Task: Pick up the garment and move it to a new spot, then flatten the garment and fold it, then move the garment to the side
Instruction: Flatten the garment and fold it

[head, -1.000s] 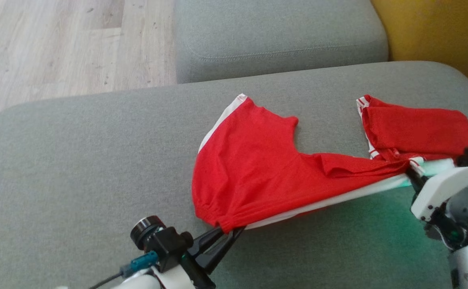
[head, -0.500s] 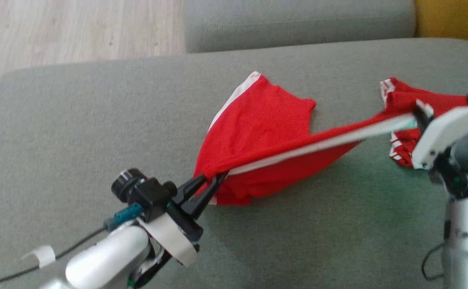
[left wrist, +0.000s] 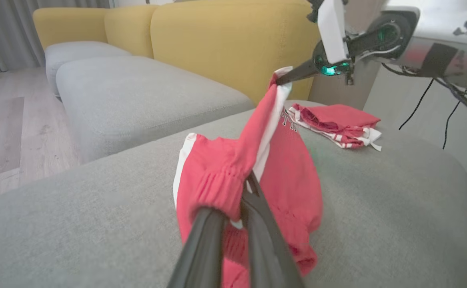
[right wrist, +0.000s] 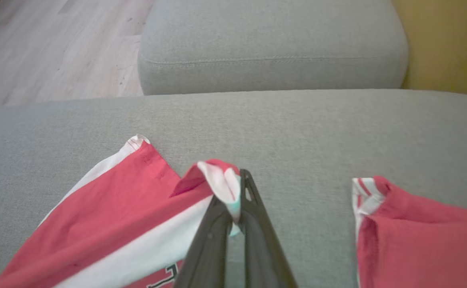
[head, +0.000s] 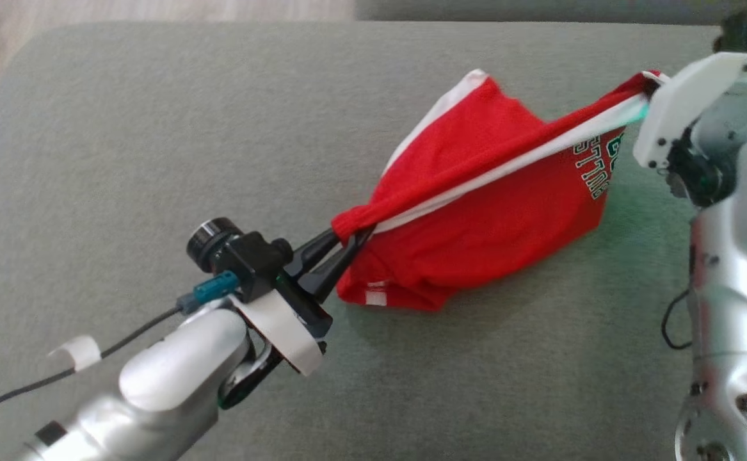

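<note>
Left gripper [head: 347, 238] clamped on the elastic waistband of the red garment [head: 488, 218]; right gripper [right wrist: 239, 192] clamped on its white-striped corner. The fabric is stretched taut between them, its lower part sagging onto the grey cushion [head: 155, 128]. Head view shows the lettering [head: 594, 169] on the hanging panel; left wrist view shows a second red garment [left wrist: 337, 120] lying beyond.

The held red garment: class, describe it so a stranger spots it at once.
Find the wide grey cushion before the yellow backrest. On it, the held red garment stretches between the left pincer and the right pincer, partly lifted. Its neighbour, the folded red garment, lies flat and untouched.
</note>
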### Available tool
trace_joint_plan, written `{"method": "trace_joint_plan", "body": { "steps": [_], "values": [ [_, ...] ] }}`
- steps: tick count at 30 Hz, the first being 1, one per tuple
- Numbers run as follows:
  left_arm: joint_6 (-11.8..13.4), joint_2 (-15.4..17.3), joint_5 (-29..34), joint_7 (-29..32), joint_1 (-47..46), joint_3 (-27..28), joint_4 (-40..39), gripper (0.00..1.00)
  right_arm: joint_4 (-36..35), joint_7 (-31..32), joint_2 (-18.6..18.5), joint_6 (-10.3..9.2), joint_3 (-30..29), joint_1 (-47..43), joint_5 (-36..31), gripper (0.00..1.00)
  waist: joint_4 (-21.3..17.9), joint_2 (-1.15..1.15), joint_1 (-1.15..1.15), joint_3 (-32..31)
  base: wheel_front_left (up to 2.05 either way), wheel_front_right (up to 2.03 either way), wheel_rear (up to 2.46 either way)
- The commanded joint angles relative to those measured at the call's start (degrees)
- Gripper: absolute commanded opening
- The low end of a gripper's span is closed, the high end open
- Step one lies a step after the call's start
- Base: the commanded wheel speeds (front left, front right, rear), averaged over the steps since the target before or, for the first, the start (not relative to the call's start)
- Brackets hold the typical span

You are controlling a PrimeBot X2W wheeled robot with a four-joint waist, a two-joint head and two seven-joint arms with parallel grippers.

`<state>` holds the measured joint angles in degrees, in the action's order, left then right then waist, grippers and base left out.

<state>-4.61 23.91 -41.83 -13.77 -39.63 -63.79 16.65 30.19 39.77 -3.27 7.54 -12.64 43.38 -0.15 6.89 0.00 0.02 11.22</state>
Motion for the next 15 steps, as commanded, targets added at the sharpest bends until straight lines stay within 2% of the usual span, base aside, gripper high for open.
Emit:
{"method": "trace_joint_plan", "body": {
  "steps": [1,7,15],
  "values": [
    [-0.4,0.8,0.4,-0.6,-2.7,1.5,-0.3,0.00,0.1,-0.9,0.3,-0.05,1.7,3.7,-1.6,0.00,2.5,0.00,-0.02,1.7,0.00,0.00,0.00],
    [-1.8,-1.5,0.4,-0.7,-2.9,-1.0,1.7,0.00,9.6,-4.7,0.4,-0.05,2.1,8.0,-6.8,0.00,6.8,0.00,-0.02,2.5,0.00,0.00,0.00],
    [-2.4,-4.9,-0.3,-0.6,-5.6,-2.5,4.7,0.00,17.0,-9.2,0.2,-0.05,-0.2,13.5,-13.3,0.00,10.7,0.00,-0.02,5.1,0.00,0.00,0.00]
  ]
}}
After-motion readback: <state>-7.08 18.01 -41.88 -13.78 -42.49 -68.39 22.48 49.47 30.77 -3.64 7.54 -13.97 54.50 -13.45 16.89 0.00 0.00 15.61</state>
